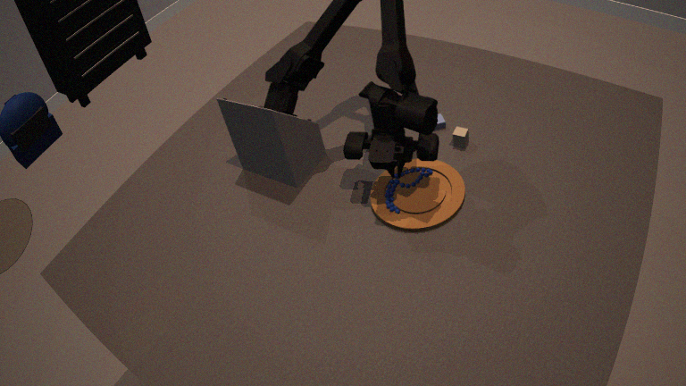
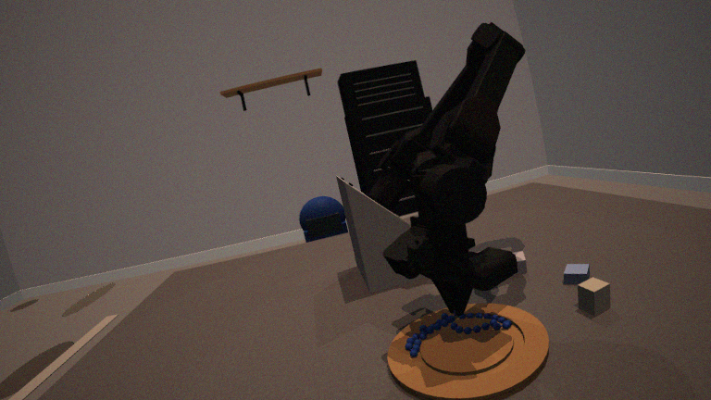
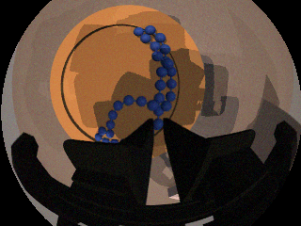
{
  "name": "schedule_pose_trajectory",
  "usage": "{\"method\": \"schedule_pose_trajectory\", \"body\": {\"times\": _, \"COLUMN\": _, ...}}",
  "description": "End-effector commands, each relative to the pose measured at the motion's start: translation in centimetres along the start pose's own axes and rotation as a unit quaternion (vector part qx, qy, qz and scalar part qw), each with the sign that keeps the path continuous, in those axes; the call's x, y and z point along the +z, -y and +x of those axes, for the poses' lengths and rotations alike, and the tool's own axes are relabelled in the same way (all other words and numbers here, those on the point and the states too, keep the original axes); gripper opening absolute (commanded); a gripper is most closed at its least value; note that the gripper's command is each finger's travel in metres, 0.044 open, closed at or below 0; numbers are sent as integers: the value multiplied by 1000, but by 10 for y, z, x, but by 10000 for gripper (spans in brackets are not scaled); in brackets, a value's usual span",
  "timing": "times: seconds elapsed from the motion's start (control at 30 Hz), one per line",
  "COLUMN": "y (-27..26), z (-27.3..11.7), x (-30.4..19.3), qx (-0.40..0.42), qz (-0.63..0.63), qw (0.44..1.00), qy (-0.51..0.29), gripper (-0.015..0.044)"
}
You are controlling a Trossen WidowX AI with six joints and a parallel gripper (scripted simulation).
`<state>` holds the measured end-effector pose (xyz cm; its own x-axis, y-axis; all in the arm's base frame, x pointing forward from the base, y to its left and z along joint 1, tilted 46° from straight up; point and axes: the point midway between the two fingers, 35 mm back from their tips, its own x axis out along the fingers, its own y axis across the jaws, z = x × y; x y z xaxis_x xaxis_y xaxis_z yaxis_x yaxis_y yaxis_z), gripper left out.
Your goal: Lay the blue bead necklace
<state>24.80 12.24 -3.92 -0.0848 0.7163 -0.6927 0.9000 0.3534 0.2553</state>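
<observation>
Brown matting (image 1: 303,285) (image 2: 235,322) lies beneath the round board (image 1: 455,195) (image 2: 534,343) (image 3: 56,85), where the pincer (image 1: 397,174) (image 2: 458,314) (image 3: 158,122), nearly closed, seems to nip the blue beads (image 1: 389,195) (image 2: 459,330) (image 3: 161,85), their doubled run stretching up the wrist view from its tips.

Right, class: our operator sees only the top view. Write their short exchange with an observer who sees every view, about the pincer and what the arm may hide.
Operator: My top view hides the tips of the pincer. What lies there?
Observer: The wrist view shows one bead of the blue necklace in line between the two tips.
Operator: Besides the blue block and the tan cube, is another block hidden?
Observer: Yes, the exterior view shows a pale block, partly behind the pincer.
</observation>
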Motion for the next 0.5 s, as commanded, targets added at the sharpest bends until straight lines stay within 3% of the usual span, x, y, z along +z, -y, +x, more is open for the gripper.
{"method": "schedule_pose_trajectory", "body": {"times": 0.0, "y": -2, "z": -5, "x": 0, "qx": 3, "qz": -2, "qw": 1000, "qy": 1, "gripper": 0}}
{"method": "schedule_pose_trajectory", "body": {"times": 0.47, "y": 7, "z": 2, "x": 0, "qx": 3, "qz": -1, "qw": 1000, "qy": 0, "gripper": 0}}
